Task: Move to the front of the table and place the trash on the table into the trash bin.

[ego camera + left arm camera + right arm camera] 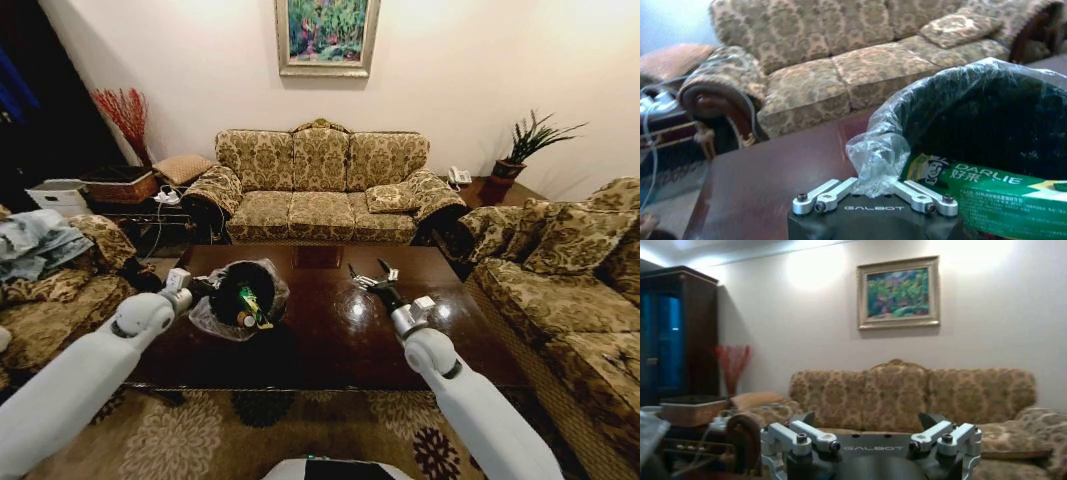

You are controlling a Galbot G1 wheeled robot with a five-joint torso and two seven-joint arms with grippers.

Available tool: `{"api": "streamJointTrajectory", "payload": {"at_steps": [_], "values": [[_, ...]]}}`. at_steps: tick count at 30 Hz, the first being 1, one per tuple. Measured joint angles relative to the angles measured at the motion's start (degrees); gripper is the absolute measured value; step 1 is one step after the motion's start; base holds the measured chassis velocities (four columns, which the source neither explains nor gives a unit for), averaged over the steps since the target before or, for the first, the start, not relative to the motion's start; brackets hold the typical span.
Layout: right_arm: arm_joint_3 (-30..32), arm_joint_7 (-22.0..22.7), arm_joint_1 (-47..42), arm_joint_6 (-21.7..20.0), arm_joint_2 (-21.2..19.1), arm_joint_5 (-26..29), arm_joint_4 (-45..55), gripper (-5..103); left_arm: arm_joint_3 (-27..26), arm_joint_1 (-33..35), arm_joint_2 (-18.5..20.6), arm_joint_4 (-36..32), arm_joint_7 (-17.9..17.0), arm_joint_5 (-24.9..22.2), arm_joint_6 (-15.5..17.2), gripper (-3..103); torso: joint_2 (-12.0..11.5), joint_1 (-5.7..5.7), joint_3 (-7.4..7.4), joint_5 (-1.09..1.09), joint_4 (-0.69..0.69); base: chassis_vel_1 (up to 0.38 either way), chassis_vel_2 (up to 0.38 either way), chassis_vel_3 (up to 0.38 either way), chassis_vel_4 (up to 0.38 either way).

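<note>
The dark glossy table stands right in front of me. On its left part sits the black trash bin, lined with a crinkly clear bag. My left gripper is at the bin's left rim, and in the left wrist view this gripper is shut on a bunched fold of the bag. Trash lies inside the bin: a green "DARLIE" box, also seen from above. My right gripper hovers open over the table's middle, nothing between its fingers.
A patterned sofa stands behind the table, another on the right, and an armchair with clothes on the left. A side table with a plant is at the back right. A patterned rug lies under the table's near edge.
</note>
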Motion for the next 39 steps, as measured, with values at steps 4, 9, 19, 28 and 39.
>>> {"api": "streamJointTrajectory", "payload": {"at_steps": [4, 9, 19, 28, 39], "values": [[2.47, 1.07, -2.18, 2.50, 1.94, -1.83, 0.01, 100, -3.69, 2.35, 1.60, -0.23, -3.38, -5.44, 0.27, 1, 0.00, 0.01, 0.00, -0.01, -0.01, 0.000, 0.000, 0.000, 0.000], [6.30, 2.43, -5.42, 5.08, 3.69, -1.99, 2.05, 100, -9.49, 5.25, 1.43, 0.10, -6.08, -7.16, 0.22, 1, 0.00, 0.00, 0.00, -0.05, -0.02, 0.000, 0.000, 0.000, 0.000], [8.41, 1.73, -4.68, 5.96, 4.96, -4.09, 4.61, 100, -30.09, 20.62, -0.34, -2.42, -9.10, -9.18, -0.09, 1, 0.00, 0.00, 0.00, -0.02, 0.00, 0.000, 0.000, 0.000, 0.000], [5.61, 0.97, -3.85, 6.74, 6.79, -4.67, 3.94, 100, -46.81, 38.49, -7.58, -5.88, -10.86, -9.65, -1.78, 1, -0.01, 0.00, 0.00, -0.03, 0.02, 0.018, -0.011, -0.016, 0.019], [2.32, -0.53, -2.04, 8.13, 8.99, -5.63, 0.20, 100, -53.77, 45.14, -13.09, -8.67, -11.06, -9.98, -3.12, 1, -0.01, 0.01, 0.00, -0.04, 0.00, 0.155, -0.163, -0.178, 0.189]]}}
